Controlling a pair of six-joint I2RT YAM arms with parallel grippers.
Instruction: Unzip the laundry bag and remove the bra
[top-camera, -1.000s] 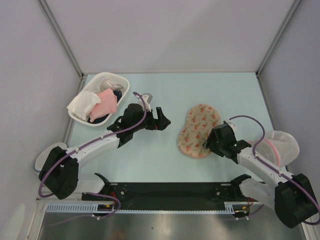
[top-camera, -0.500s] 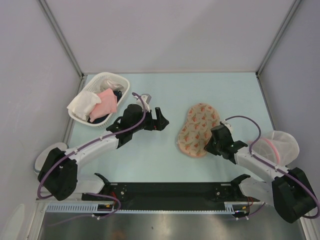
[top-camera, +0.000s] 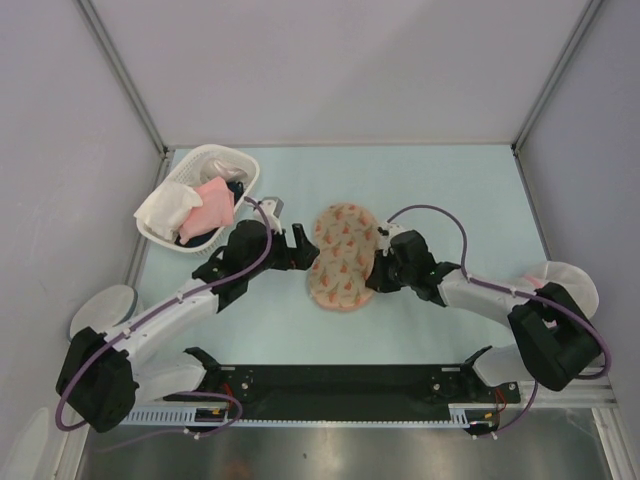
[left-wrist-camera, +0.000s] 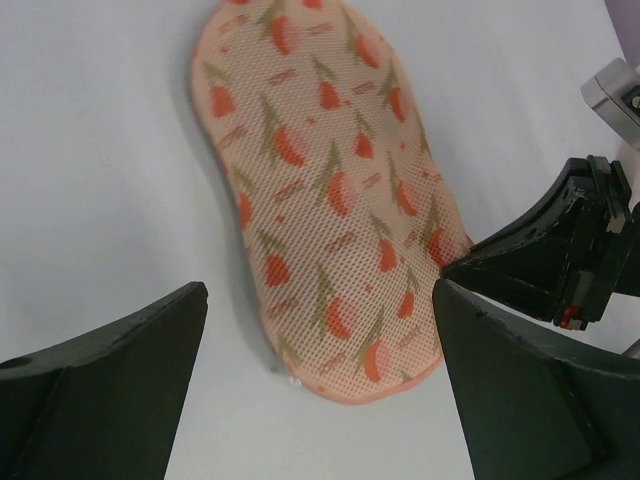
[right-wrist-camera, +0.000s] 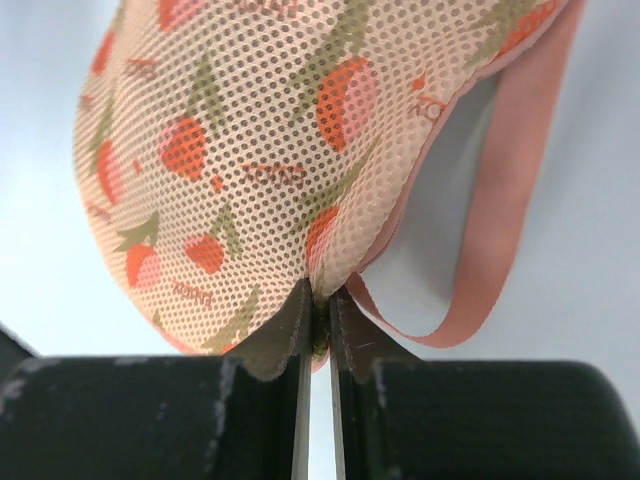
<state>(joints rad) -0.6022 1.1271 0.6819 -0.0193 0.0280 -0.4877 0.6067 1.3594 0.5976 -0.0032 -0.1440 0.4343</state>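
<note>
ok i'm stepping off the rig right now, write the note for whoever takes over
Right gripper: jaws shut on the right edge of the laundry bag.
Left gripper: jaws wide open at the bag's left edge, holding nothing.
Laundry bag: mid-table between the two arms, floral side up.
Bra: not in view; no opening shows in the bag.
Done: bag pinched on one side.
Left: find the zip pull (not visible in any view), unzip, take the bra out.
</note>
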